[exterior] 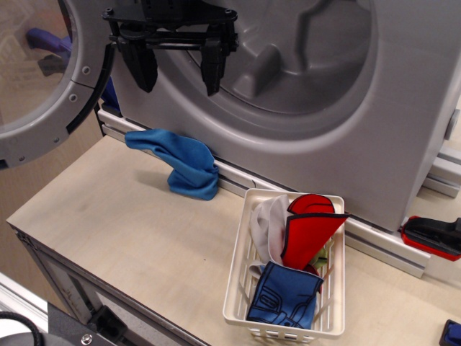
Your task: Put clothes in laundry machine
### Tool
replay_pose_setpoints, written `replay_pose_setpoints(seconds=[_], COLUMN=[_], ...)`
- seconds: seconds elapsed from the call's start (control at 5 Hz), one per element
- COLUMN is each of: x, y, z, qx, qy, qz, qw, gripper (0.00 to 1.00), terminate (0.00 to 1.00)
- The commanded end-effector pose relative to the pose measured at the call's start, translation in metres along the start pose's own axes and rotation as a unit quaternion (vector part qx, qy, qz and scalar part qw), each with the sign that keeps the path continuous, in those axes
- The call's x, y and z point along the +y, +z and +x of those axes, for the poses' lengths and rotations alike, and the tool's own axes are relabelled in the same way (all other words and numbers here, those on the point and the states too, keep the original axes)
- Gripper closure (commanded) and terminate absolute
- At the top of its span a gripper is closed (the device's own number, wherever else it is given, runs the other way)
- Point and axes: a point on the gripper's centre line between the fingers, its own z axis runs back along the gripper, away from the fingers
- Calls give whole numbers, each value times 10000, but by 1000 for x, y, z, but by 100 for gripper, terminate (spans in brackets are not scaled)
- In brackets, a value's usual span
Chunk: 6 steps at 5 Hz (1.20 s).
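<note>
Up against the laundry machine (403, 130) drum mouth: end effector (176, 68) spread wide, holding nothing. Down right of it, white basket (238, 288) on the bench (130, 223), stuffed with red garment (310, 227), grey-white garment (270, 227), stitched blue garment (284, 295). Left of basket, plain blue cloth (184, 162).

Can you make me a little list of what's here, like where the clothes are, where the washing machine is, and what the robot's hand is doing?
clothes: red, grey-white and blue stitched garments, all in the basket
basket: white lattice basket on the table
laundry machine: grey, behind the basket, door swung open at left
gripper: open, empty, fingers pointing down before the drum mouth
blue cloth: plain, against the machine's base
</note>
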Motion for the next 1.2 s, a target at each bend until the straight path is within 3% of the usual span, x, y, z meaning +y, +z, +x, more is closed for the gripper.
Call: replay_pose_setpoints(seconds=[0.0, 0.2, 0.4, 0.6, 0.8, 1.0], x=[0, -21, -47, -65, -73, -77], y=[0, 1, -11, -21, -37, -52], z=[0, -13, -44, -66, -79, -79], qx=[0, -65, -103, -117, 201, 167], qy=[0, -396, -1131, -1953, -3183, -4078], qz=[0, -353, -361, -360, -234, -470], qw=[10000, 9986, 9929, 9800, 9475, 9117], gripper=[0, 0, 0, 0, 0, 0], terminate=[0, 0, 0, 0, 0, 0])
